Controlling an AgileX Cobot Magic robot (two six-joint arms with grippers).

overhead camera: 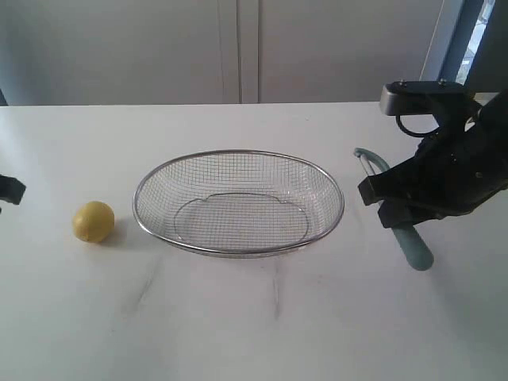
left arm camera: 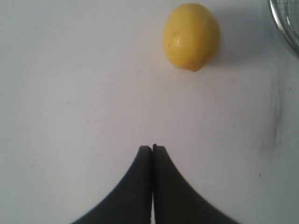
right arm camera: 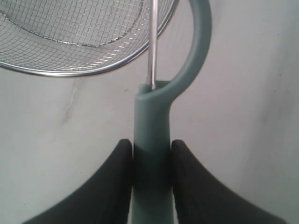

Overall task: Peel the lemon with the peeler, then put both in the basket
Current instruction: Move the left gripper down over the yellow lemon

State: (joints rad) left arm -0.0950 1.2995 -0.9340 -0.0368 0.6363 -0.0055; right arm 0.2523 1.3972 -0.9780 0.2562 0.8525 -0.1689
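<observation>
Right wrist view has the right gripper (right arm camera: 152, 145) closed across the peeler (right arm camera: 150, 116). Both fingers press the flanks of the teal handle. The handle's long axis runs straight out from the claw, and the blade head points toward the rim of the wire basket (right arm camera: 93, 69), near it but apart. In the exterior view the peeler is held well above the white table (overhead camera: 254, 333) just right of the basket. The lemon (left arm camera: 191, 36) sits on the table on the basket's left side, so the left arm is the nearer one. The left gripper (left arm camera: 153, 148), fingers pressed together and holding nothing, points toward the lemon with bare table between. By my judgement the peeler has open room to rise, and the basket rim is the edge to mind.
</observation>
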